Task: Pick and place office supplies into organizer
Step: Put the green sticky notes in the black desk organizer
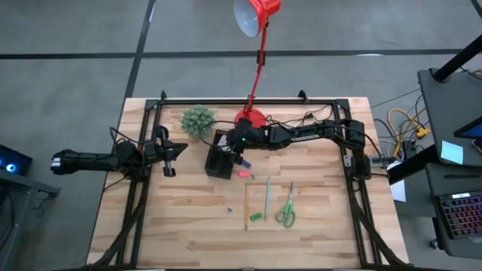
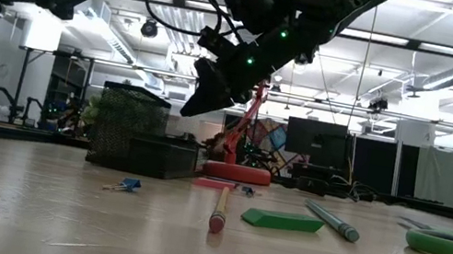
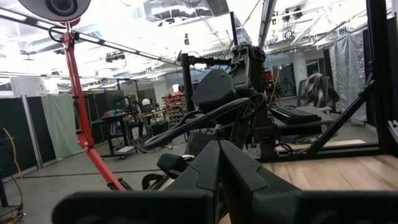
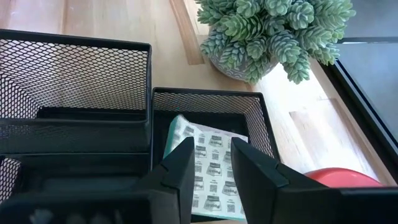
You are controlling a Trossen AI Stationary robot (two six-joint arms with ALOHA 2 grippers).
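The right gripper (image 4: 209, 163) is held just above the organizer (image 4: 93, 112), fingers slightly parted and empty; a patterned pad (image 4: 208, 165) lies directly beneath.

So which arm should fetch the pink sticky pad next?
The right arm, probably. Its gripper hangs over the organizer, fingers slightly apart and empty, with the pink sticky pad lying just beside it. The left gripper waits at the table's left edge, farther off.
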